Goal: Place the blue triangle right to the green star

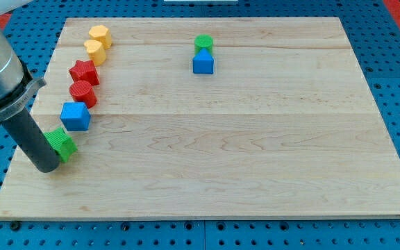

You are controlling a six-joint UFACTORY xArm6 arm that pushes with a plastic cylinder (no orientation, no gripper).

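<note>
— Where's the blue triangle?
— Near the surface's top edge, touching a green cylinder.
— And my tip?
— Bottom-left, holding nothing, touching the green star; the triangle's far up-right.

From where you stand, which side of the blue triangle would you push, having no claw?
Probably its right face first, swinging round later. The blue triangle touches the green cylinder above it, far right of the green star, where my tip rests.
</note>
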